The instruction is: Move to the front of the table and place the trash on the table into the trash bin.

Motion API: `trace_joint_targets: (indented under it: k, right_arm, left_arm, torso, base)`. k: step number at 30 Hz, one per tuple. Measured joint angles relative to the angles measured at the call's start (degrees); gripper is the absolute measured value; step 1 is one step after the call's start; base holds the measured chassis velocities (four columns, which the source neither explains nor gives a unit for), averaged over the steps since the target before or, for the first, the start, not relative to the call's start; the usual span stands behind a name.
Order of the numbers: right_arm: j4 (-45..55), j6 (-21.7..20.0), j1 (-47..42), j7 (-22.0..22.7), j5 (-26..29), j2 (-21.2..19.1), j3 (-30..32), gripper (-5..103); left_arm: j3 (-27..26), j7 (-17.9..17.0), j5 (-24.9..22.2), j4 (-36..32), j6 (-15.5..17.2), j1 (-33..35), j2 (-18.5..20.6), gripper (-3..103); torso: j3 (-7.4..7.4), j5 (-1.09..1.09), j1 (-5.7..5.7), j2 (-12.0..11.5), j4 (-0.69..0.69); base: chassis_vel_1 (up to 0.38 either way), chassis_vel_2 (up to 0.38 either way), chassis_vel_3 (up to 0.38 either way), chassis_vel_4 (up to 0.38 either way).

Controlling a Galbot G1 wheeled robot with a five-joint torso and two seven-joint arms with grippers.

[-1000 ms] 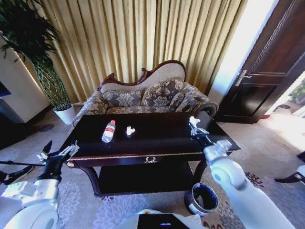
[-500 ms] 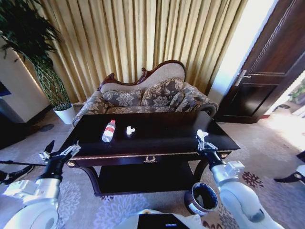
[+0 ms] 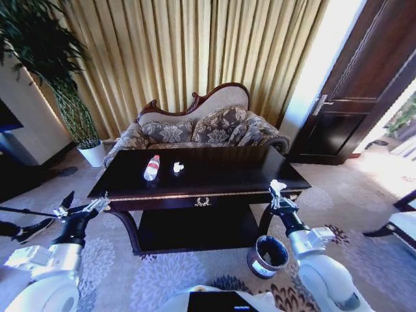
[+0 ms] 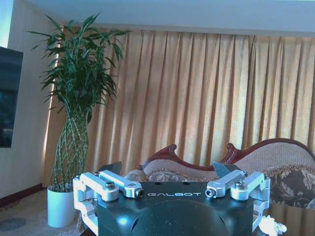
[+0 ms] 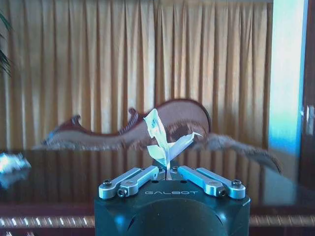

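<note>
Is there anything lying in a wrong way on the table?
Yes. A plastic bottle lies on its side on the dark table, with a crumpled paper wad beside it.

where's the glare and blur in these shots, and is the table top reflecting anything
Head view: bright daylight washes out the gap between curtain and door at upper right, the edges bow outward, and the glossy table shows faint sheen. Right wrist view: the table top mirrors the curtains, the window strip is blown out, and the paper in the right gripper is sharp against a soft sofa. Left wrist view: hazy, bluish cast.
</note>
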Motion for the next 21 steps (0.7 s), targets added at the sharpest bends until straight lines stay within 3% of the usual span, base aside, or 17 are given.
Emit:
trace_joint_targets:
  k: [13,21]
  right_arm:
    - [-31.4,-0.4,9.3,-1.8,-4.1,-0.4,-2.9,0]
    - [-50.5,-0.3,19.5,-1.8,-8.6,0.6,-5.0,0]
  left_arm:
    - [0.0,0.3,0.1,0.0,-0.2,-0.3,-0.2,100]
    - [-0.1,0.4,0.3,0.0,-0.4,-0.7,-0.2,100]
  torso:
    - [0.04,0.01,0.09,-0.1,-0.01]
    - [0.03,0.01,0.05,0.0,0.01]
  base:
    - [-0.016,0.015,0.014,-0.018]
    - [0.000,0.000,0.000,0.000]
